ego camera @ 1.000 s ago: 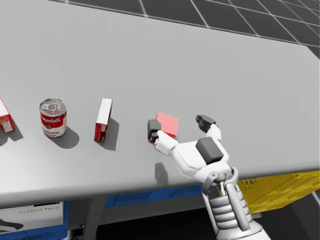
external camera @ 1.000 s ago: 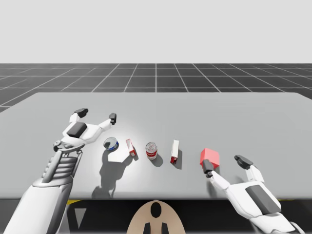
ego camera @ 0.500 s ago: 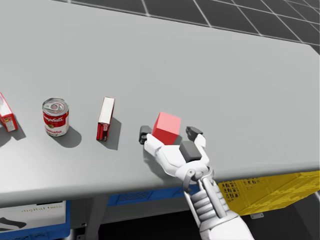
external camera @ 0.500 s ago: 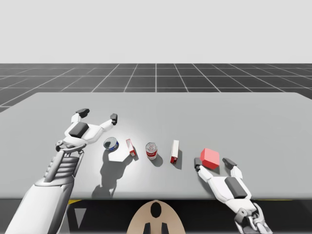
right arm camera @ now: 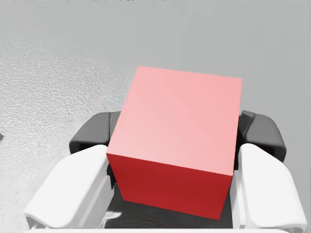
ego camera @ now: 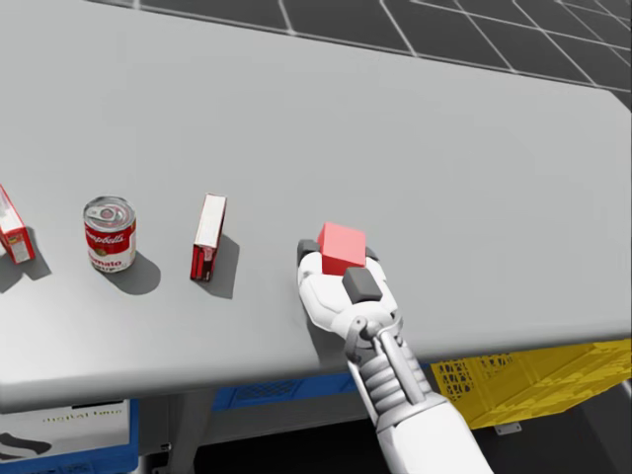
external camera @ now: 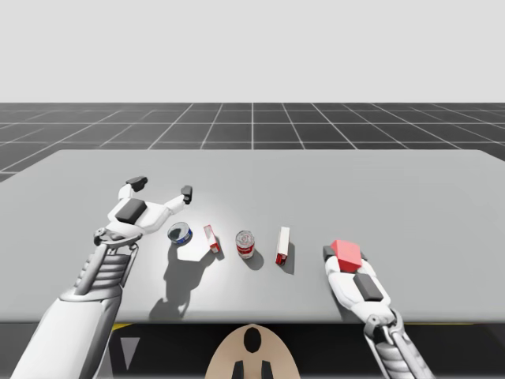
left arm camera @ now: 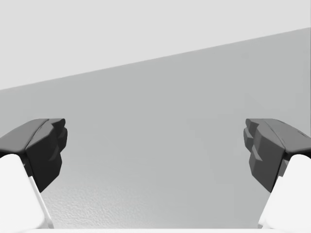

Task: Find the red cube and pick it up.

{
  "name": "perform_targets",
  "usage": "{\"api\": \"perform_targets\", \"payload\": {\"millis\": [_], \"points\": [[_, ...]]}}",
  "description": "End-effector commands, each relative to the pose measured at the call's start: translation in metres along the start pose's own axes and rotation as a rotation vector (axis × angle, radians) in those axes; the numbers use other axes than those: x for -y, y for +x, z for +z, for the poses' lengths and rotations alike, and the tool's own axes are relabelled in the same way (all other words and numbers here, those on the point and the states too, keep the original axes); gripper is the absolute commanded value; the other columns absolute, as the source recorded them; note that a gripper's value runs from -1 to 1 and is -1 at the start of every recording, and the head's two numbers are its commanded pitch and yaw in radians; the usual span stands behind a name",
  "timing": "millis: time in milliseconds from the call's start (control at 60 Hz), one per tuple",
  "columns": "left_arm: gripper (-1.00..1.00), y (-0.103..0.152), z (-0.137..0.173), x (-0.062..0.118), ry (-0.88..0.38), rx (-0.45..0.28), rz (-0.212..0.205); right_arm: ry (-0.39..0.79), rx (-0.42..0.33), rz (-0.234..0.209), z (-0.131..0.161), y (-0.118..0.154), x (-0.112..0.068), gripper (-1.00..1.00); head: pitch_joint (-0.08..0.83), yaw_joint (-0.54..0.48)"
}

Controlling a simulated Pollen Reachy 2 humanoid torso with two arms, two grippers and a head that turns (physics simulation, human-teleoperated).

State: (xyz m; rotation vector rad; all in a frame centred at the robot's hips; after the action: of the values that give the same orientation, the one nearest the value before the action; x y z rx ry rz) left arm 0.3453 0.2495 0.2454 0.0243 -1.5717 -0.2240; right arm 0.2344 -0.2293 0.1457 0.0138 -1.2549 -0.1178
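Where the grey tabletop (external camera: 316, 181) runs toward the lower right of the high view, the plain red cube (external camera: 346, 253) sits between the two fingers of my right gripper (external camera: 345, 254), whose arm comes in from the bottom edge at the right. From the right wrist view the red cube (right arm camera: 177, 150) stands squarely between that right gripper's (right arm camera: 176, 141) fingers. One dark pad (right arm camera: 91, 137) lies against one side face and the other pad (right arm camera: 261, 136) against the opposite face, with no gap showing at either, so the fingers are closed onto it from two sides and kept apart only by the cube itself. Low in the centre of the head view the red cube (ego camera: 342, 247) shows its top face above the white fingers of the right gripper (ego camera: 341, 257), which hug its left and right faces. Whether it rests on the table or is a little off it I cannot tell. At centre left of the high view my left gripper (external camera: 161, 186) hangs over the table with its fingers spread wide and nothing between them. In the left wrist view only bare tabletop lies ahead of the left gripper (left arm camera: 155, 145). Leftward from the cube in the high view stands a row, well apart from it: a slim red-and-white box (external camera: 282, 245), an upright red-and-white can (external camera: 245, 244), a small red-and-white box (external camera: 211, 238) and a blue-and-silver can (external camera: 180, 233).
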Motion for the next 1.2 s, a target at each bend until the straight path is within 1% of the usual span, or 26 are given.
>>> {"api": "perform_targets", "payload": {"millis": [17,100,200,333,467,567,667,717,800,817,850,867,917,933,967,983,1033,1050,1083,1100,1150,1167,1200], "points": [[-1.00,0.000,0.000,0.001,0.000,-0.001,-0.002,-0.025,-0.032,-0.073,0.001,-0.010,-0.008,1.00,0.723,-0.38],[-1.00,0.000,0.000,0.001,0.001,-0.001,-0.002,-0.025,-0.030,-0.069,0.001,-0.010,-0.008,1.00,0.713,-0.38],[-1.00,0.000,0.000,0.001,0.001,-0.001,-0.002,-0.022,-0.034,-0.070,0.001,-0.012,-0.009,1.00,0.664,-0.38],[-1.00,-0.001,0.000,0.002,0.003,-0.006,-0.004,-0.016,-0.038,-0.075,0.002,-0.014,-0.009,1.00,0.522,-0.40],[-1.00,-0.002,-0.001,0.003,0.002,-0.009,-0.006,-0.012,-0.038,-0.070,0.002,-0.015,-0.010,1.00,0.418,-0.42],[-1.00,-0.002,-0.001,0.003,0.003,-0.012,-0.008,-0.005,-0.030,-0.062,0.003,-0.013,-0.011,1.00,0.360,-0.43],[-1.00,-0.002,-0.001,0.003,0.006,-0.011,-0.005,0.004,-0.006,-0.051,0.005,-0.002,-0.011,1.00,0.333,-0.44],[-1.00,-0.001,0.000,0.002,0.008,-0.009,-0.002,0.008,0.024,-0.033,0.008,0.007,-0.012,1.00,0.323,-0.44],[-1.00,0.000,0.000,0.001,0.012,-0.006,0.002,0.024,0.064,-0.020,0.013,0.024,-0.013,1.00,0.316,-0.44],[-1.00,0.000,0.000,0.001,0.013,-0.005,0.003,0.028,0.090,-0.007,0.016,0.032,-0.014,1.00,0.314,-0.44],[-1.00,0.000,0.000,0.000,0.014,-0.004,0.003,0.032,0.106,-0.001,0.017,0.038,-0.014,1.00,0.314,-0.44],[-1.00,0.001,0.000,0.000,0.015,-0.003,0.005,0.039,0.131,0.002,0.021,0.048,-0.015,1.00,0.311,-0.44],[-1.00,0.001,0.000,-0.001,0.016,-0.003,0.006,0.044,0.162,0.018,0.025,0.058,-0.016,1.00,0.310,-0.44],[-1.00,0.001,0.000,-0.001,0.017,-0.002,0.006,0.047,0.192,0.025,0.028,0.068,-0.016,1.00,0.309,-0.44],[-1.00,0.001,0.000,-0.001,0.017,-0.001,0.006,0.053,0.207,0.026,0.031,0.075,-0.017,1.00,0.307,-0.44],[-1.00,0.001,0.000,-0.001,0.017,-0.001,0.007,0.057,0.236,0.037,0.036,0.085,-0.018,1.00,0.305,-0.44],[-1.00,0.002,0.000,-0.002,0.018,0.000,0.007,0.061,0.266,0.048,0.041,0.095,-0.019,1.00,0.304,-0.44],[-1.00,0.002,0.000,-0.002,0.019,0.001,0.008,0.067,0.294,0.057,0.046,0.104,-0.021,1.00,0.301,-0.44],[-1.00,0.002,0.001,-0.002,0.020,0.001,0.009,0.071,0.316,0.065,0.049,0.110,-0.022,1.00,0.298,-0.44],[-1.00,0.002,0.001,-0.002,0.021,0.003,0.010,0.075,0.347,0.074,0.054,0.119,-0.024,1.00,0.293,-0.44],[-1.00,0.003,0.001,-0.003,0.021,0.003,0.011,0.079,0.380,0.081,0.060,0.129,-0.026,1.00,0.289,-0.44],[-1.00,0.003,0.001,-0.003,0.021,0.004,0.012,0.085,0.415,0.088,0.066,0.139,-0.027,1.00,0.287,-0.44],[-1.00,0.003,0.001,-0.003,0.021,0.004,0.012,0.087,0.440,0.095,0.070,0.146,-0.029,1.00,0.286,-0.44]]}}
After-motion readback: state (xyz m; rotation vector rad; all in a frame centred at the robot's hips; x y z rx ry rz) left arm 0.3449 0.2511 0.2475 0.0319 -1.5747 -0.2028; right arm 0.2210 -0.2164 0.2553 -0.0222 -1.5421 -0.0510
